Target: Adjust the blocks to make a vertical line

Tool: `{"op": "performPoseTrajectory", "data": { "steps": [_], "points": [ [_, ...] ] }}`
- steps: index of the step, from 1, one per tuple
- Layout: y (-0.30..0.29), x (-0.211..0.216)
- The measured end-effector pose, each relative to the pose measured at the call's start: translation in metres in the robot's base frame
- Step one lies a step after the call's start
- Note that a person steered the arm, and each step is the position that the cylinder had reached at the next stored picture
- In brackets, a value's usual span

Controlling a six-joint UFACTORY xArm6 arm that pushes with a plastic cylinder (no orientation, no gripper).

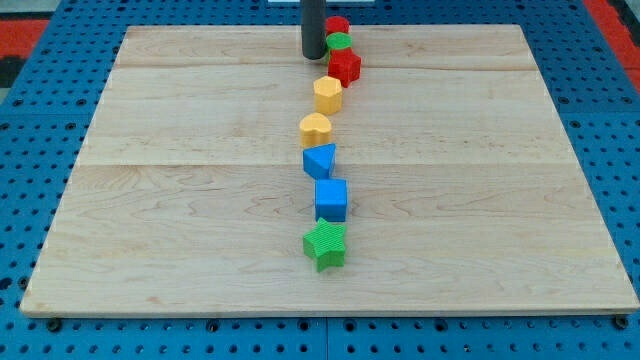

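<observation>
Several blocks stand in a rough line down the middle of the wooden board point(180, 150). From the view's top: a red round block point(337, 25), a green round block point(340, 42), a red star-like block point(345, 67), a yellow hexagonal block point(328, 94), a yellow heart-like block point(315, 129), a blue triangular block point(320, 160), a blue cube point(331, 199) and a green star block point(326, 245). My tip point(313, 56) is at the view's top, just left of the green round block and the red star-like block, close to them; contact cannot be told.
The board lies on a blue perforated table point(40, 120). A red area point(15, 40) shows at the view's top left and top right corners.
</observation>
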State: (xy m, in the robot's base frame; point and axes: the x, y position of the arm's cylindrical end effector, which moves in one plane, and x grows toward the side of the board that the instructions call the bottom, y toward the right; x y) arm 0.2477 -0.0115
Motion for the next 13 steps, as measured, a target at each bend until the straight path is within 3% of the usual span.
{"op": "performPoseTrajectory", "data": {
  "steps": [2, 13],
  "points": [
    [-0.026, -0.041],
    [0.004, -0.045]
  ]
}}
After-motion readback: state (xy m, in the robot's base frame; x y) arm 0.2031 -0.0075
